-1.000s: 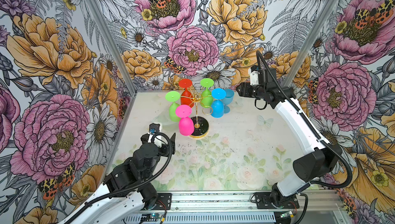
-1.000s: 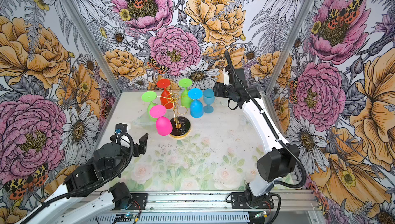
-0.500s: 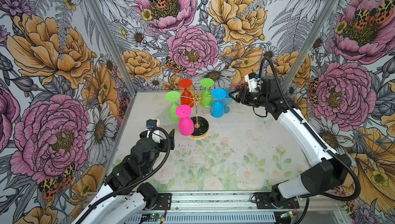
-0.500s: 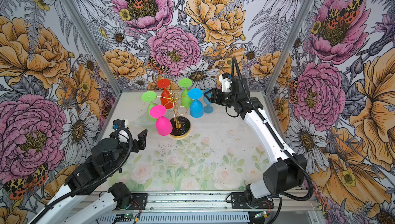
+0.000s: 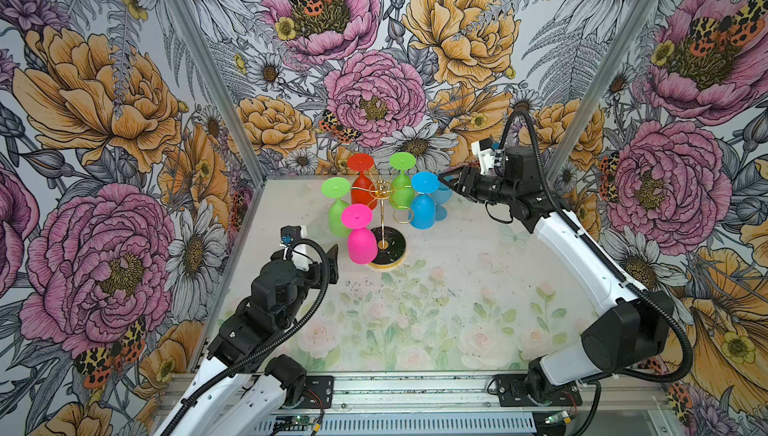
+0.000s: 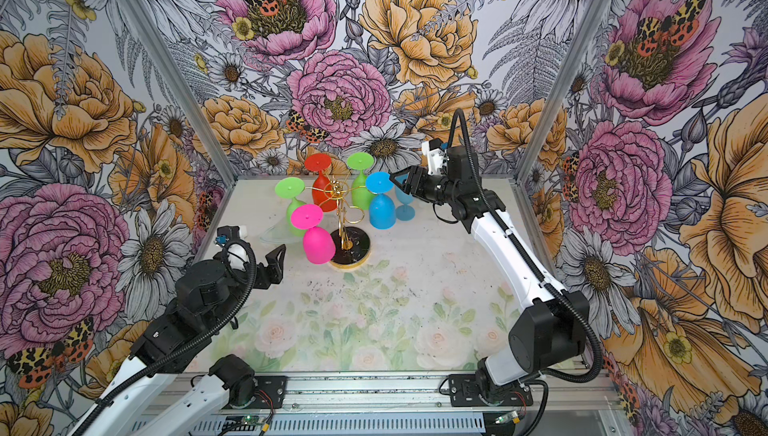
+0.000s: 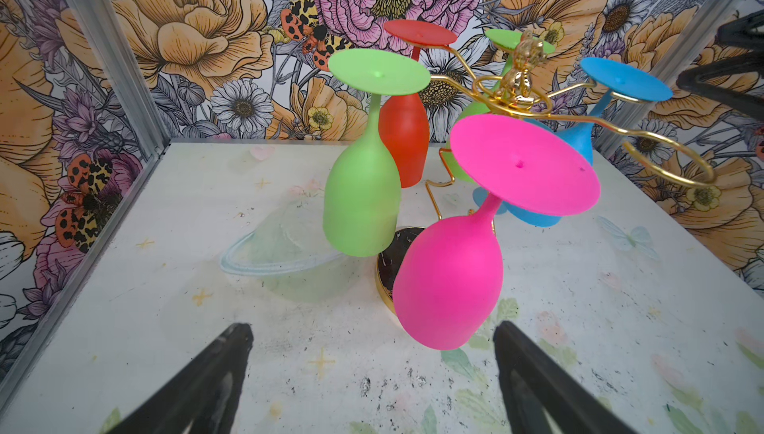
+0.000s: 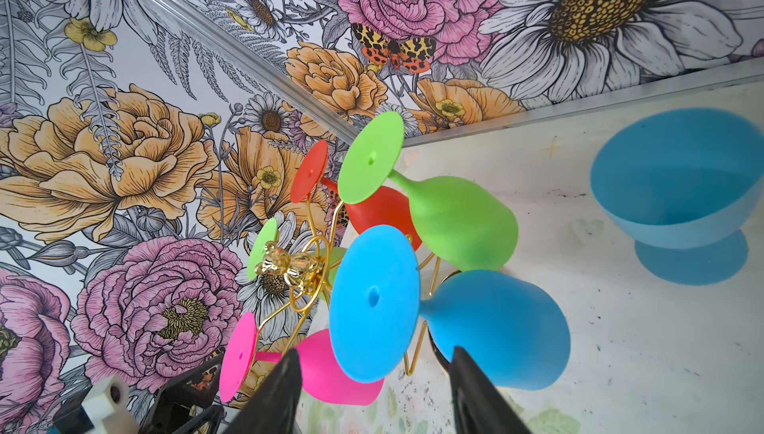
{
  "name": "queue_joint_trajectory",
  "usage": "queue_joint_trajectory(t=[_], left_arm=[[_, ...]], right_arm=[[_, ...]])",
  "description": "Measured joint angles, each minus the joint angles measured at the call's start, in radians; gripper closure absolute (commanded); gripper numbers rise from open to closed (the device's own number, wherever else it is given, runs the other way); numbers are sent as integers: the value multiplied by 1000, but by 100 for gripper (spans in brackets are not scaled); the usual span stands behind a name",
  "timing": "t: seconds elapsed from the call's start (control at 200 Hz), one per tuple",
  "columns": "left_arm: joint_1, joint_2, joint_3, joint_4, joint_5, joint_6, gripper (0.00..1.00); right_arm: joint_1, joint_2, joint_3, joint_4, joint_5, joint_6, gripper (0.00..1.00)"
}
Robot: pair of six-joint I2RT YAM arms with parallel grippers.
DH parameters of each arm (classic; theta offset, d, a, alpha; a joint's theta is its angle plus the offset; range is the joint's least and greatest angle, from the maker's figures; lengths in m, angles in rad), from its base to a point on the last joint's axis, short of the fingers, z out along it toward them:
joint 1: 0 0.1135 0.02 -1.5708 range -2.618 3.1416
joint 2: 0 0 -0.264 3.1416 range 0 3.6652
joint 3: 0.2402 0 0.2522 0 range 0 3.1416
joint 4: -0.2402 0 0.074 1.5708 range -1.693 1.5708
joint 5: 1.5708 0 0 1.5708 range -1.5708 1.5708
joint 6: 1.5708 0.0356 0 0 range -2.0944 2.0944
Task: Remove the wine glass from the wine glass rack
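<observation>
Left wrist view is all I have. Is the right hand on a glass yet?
Observer: No. The right hand is open, short of the hanging blue glass and aimed at its stem.
Operator: Anything behind the rack?
Observer: A paler blue glass stands upright on the table, off the wine glass rack, close by the right hand.
</observation>
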Motion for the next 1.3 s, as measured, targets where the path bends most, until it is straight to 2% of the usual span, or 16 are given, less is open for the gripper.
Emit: queue_joint_trajectory(t=[0.946, 1.301], left_arm=[[39, 3, -6, 17, 51, -1, 7], [39, 3, -6, 17, 51, -9, 7]], right_arm=[[10, 104, 0, 94, -68, 74, 57], [11, 117, 0, 113, -83, 99, 67]])
